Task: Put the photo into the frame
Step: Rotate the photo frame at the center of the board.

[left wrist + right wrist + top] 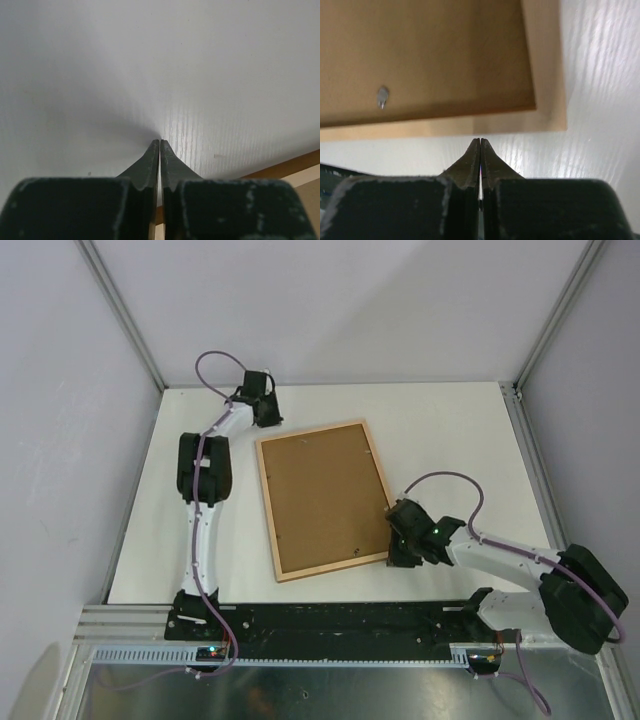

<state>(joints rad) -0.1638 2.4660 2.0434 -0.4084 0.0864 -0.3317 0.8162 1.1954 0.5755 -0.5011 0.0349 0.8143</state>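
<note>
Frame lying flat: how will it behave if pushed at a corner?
The frame probably slides and pivots rather than tips: it lies flat on the smooth table. Likely stiff, wooden rails around a backing board. Low edges look hard to pinch.

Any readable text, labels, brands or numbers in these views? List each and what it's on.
None readable in any view.
The frame lies back up: light wood rails, plain brown backing board, no label or stamp.
The left tool and right tool are plain black, unmarked.
The white table shows no print.
</note>
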